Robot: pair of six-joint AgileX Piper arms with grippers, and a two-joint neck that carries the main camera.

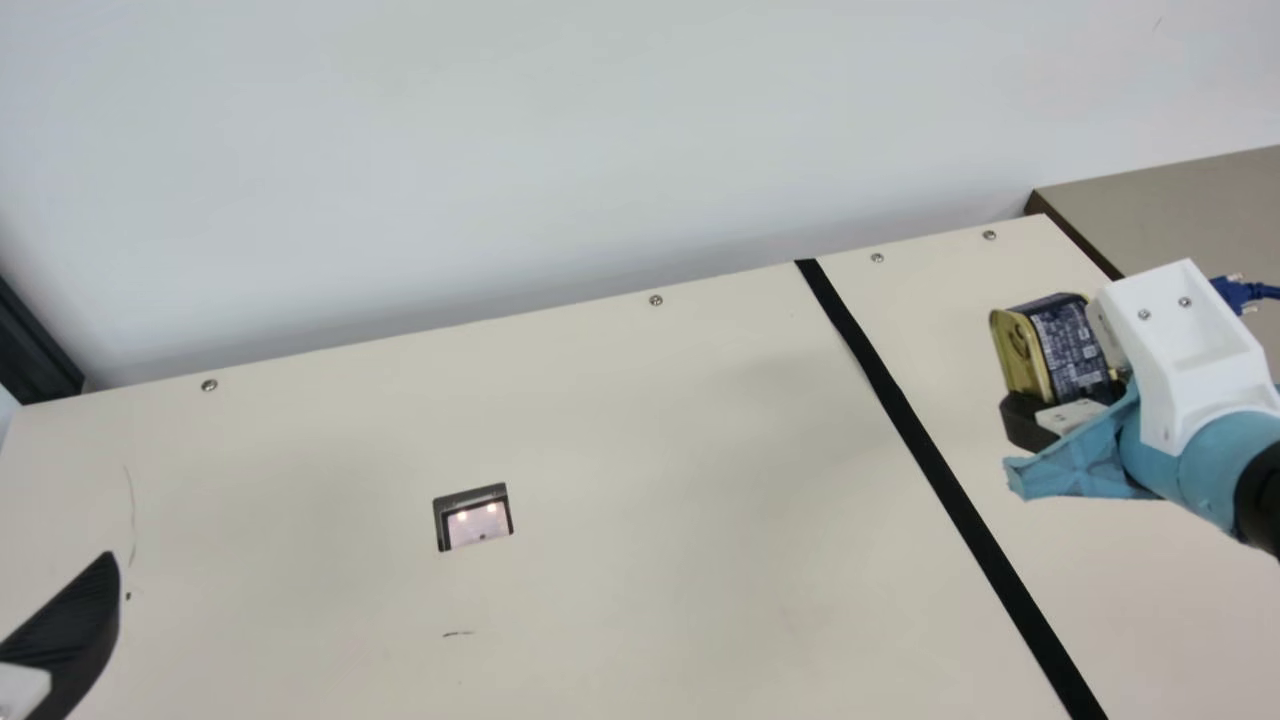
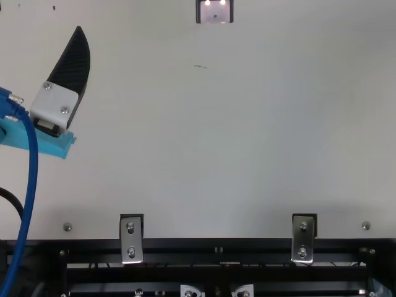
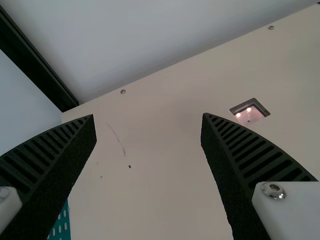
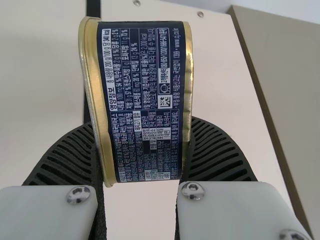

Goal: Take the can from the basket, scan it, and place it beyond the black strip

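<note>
Found the can [image 1: 1068, 350] at right of main view, held lid to lid in the right gripper [image 4: 142, 124], opened just to the can's depth. Appears to stand up crosswise to the fingers. Seen right of the black strip [image 1: 928, 450], opposite side from the scanner [image 1: 478, 525]. Probably requires lowering there, then release.
</note>
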